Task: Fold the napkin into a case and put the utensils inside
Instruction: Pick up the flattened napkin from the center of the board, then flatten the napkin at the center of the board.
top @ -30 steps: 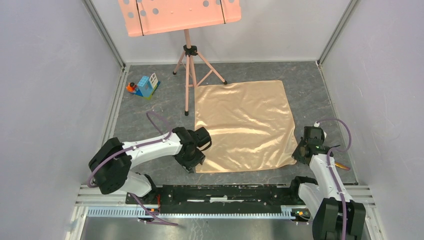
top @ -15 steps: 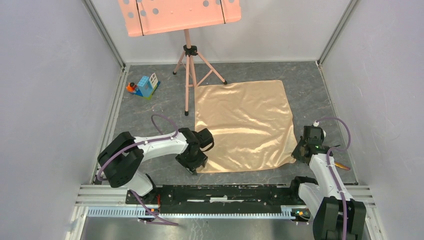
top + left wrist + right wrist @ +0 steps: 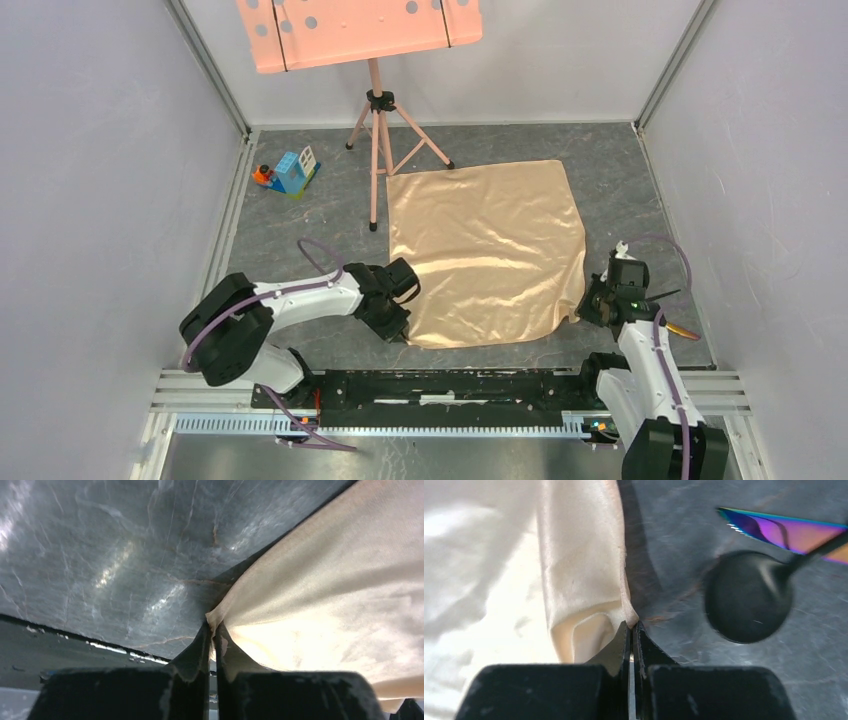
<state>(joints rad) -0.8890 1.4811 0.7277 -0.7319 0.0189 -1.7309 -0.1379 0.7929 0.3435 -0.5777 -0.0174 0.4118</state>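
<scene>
The napkin (image 3: 485,250) lies spread on the table (image 3: 280,220). The left gripper (image 3: 212,630) is pinched tight on its 7 o'clock corner. The right gripper (image 3: 631,627) is clamped on the 5 o'clock corner (curled, apparently slightly lifted). The utensils (image 3: 749,602) lie at about 3 o'clock from it.

— What else is out there?
— I see a salmon-pink perforated music stand (image 3: 358,30) at the back, its tripod (image 3: 379,101) on the grey marbled table (image 3: 300,215); a small toy-brick house (image 3: 291,173) lies left of its legs, apart.
</scene>
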